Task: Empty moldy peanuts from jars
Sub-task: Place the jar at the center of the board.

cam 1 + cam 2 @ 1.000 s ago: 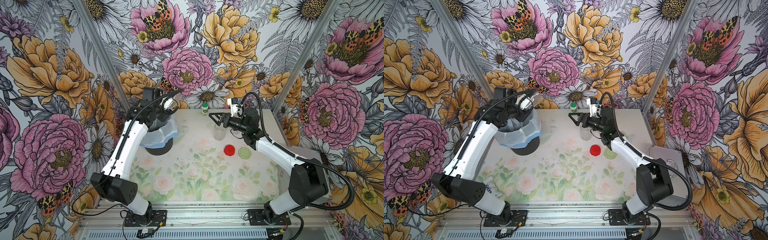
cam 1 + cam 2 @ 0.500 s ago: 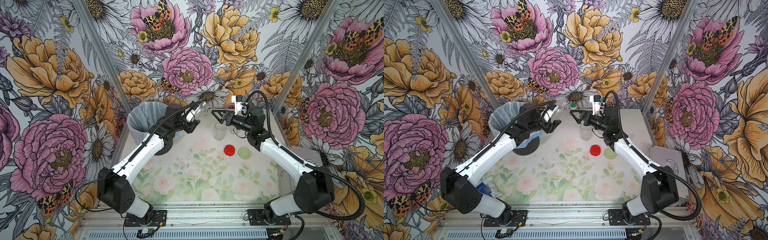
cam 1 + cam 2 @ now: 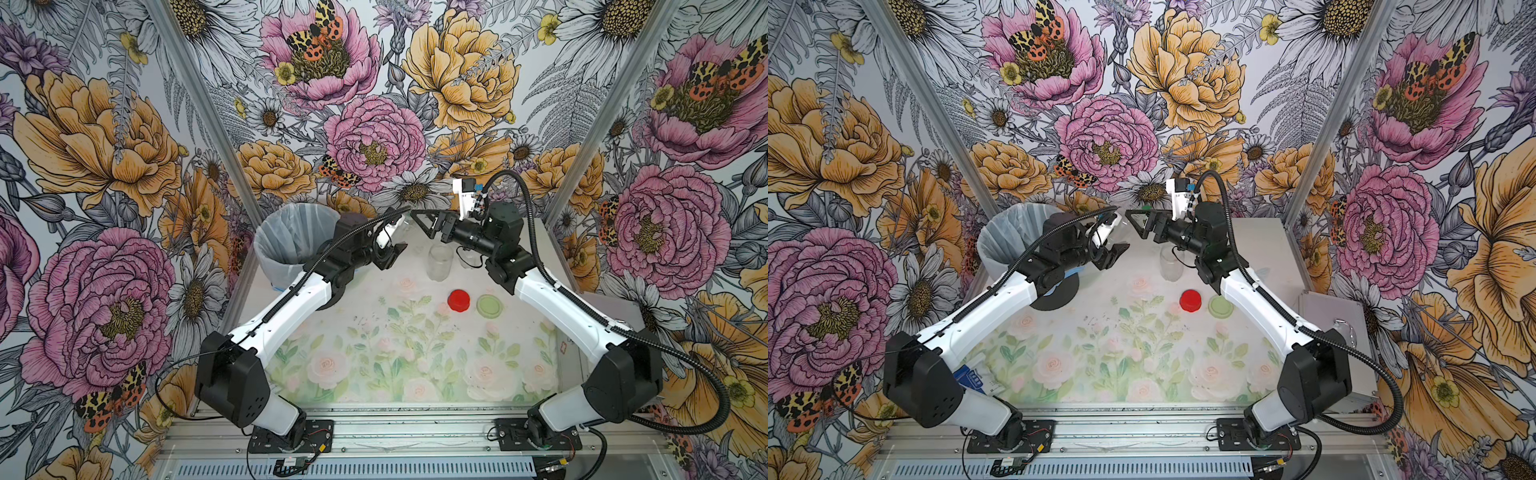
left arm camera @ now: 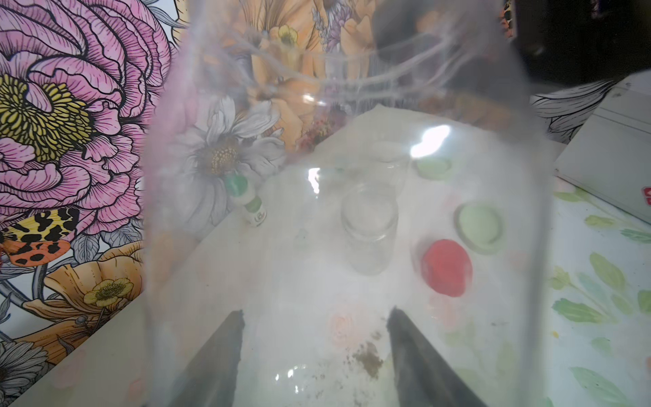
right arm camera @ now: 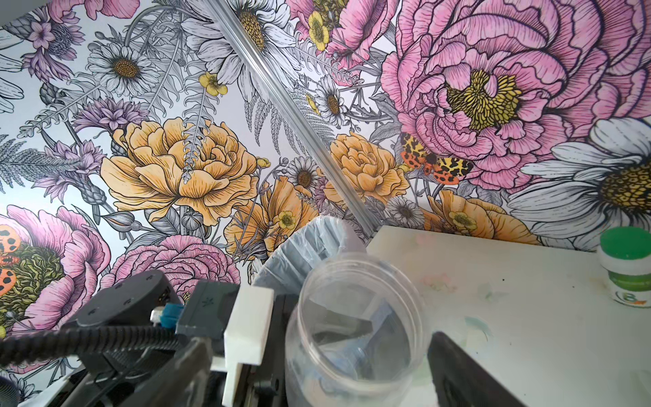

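- Flower-papered booth walls (image 3: 374, 124); pale floral table (image 3: 374, 332) with a lined bin (image 3: 282, 241) at its far left corner.
- Left gripper (image 4: 316, 312) is clamped on the held jar (image 5: 355, 338), carried above the table just beside the bin, with its mouth towards the right arm.
- Right gripper (image 3: 420, 224) has its jaws spread wide and holds nothing. It hangs near the held jar's mouth; contact is not visible.
- Standing jar (image 3: 439, 262) is upright mid-table, lidless and looks empty.
- Third jar (image 4: 385, 156) sits further back and shows only faintly through the glass; its contents cannot be told.
- Red lid (image 3: 458, 300) and green lid (image 3: 489, 305) lie side by side near the standing jar. A second green lid (image 4: 433, 167) lies beside the third jar.
- White bottle (image 5: 625, 267) stands at the back edge, apart from both grippers.
- Peanuts: none visible in any view. The held jar carries only brown crumbs (image 4: 368, 359) on its wall.
- Judgement: emptying is nearly done. Left to do: set the held jar down and check the third jar.
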Motion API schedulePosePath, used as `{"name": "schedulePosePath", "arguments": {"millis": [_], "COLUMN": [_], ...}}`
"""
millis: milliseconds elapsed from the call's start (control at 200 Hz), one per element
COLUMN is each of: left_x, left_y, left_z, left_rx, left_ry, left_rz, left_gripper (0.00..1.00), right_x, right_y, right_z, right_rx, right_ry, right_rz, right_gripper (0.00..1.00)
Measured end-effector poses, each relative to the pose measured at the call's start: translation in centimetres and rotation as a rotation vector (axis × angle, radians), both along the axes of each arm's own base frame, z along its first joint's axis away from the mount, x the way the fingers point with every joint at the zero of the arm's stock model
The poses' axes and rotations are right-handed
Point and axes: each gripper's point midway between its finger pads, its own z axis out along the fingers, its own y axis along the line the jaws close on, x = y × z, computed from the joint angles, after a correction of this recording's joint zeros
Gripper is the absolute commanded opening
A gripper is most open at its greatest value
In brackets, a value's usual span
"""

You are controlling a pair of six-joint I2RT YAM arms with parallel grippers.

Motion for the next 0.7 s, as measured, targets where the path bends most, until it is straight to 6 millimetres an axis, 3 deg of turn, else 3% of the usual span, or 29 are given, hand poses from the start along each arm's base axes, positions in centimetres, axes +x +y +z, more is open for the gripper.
{"name": "schedulePosePath", "arguments": {"millis": [255, 400, 565, 701], "left_x": [-0.4, -0.6, -0.9, -0.9], "left_y": [-0.8, -1.2, -1.6, -1.7], "left_z": [0.1, 0.1, 0.2, 0.3], "left_rx": [-0.017, -0.019, -0.024, -0.029], "left_ry": [-0.004, -0.006, -0.006, -0.011], "left_rz": [-0.027, -0.037, -0.047, -0.047], "left_gripper": [0.53, 0.52, 0.53, 0.76], "right_x": [1.6, 1.7, 1.8, 1.7], "right_y": [0.8, 1.0, 1.4, 1.5], "right_z": [-2.2, -2.0, -1.3, -1.0], "right_rx": [-0.024, -0.021, -0.004, 0.011], "right_ry": [0.05, 0.047, 0.028, 0.029], "right_rz": [-0.009, -0.009, -0.001, 0.01], "right_gripper": [0.89, 0.79, 0.55, 0.41]}}
